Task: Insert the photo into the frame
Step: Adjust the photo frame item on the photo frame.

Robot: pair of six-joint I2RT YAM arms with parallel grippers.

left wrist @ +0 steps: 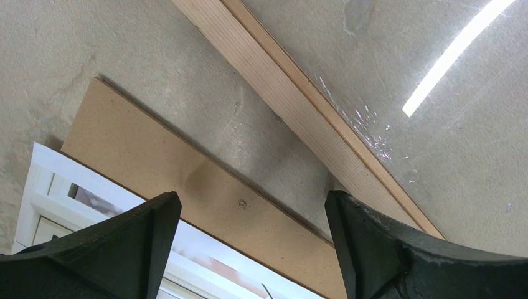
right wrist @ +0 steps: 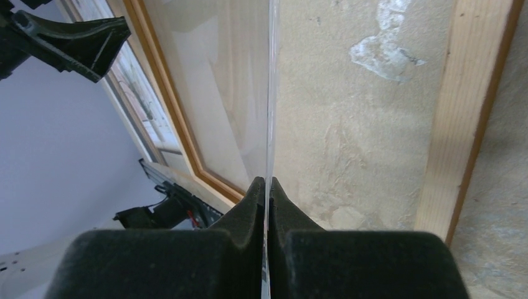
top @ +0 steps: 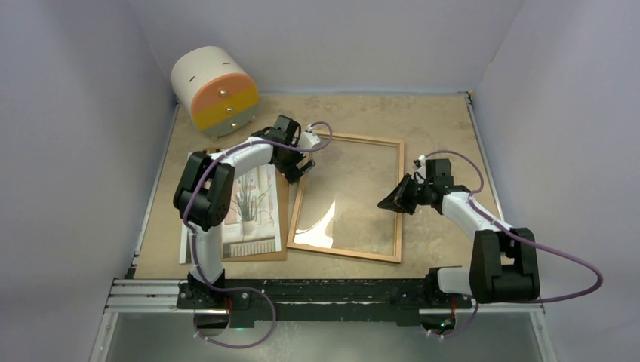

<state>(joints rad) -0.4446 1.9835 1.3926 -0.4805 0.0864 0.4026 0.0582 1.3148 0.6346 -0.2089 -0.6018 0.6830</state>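
The wooden frame (top: 366, 139) lies flat mid-table, its rails also showing in the wrist views (left wrist: 292, 87) (right wrist: 464, 112). My right gripper (top: 394, 199) (right wrist: 269, 182) is shut on the right edge of the frame's glass pane (right wrist: 271, 93) and holds that edge tilted up off the frame. The photo (top: 253, 204) (left wrist: 50, 171) lies picture up on the brown backing board (top: 284, 219) (left wrist: 155, 143), left of the frame. My left gripper (top: 302, 167) (left wrist: 250, 196) hovers open over the board's far corner beside the frame's left rail, holding nothing.
A white cylinder (top: 215, 90) with an orange and yellow face lies on its side at the back left corner. Purple-grey walls close in three sides. A metal rail (top: 324, 290) with both arm bases runs along the near edge.
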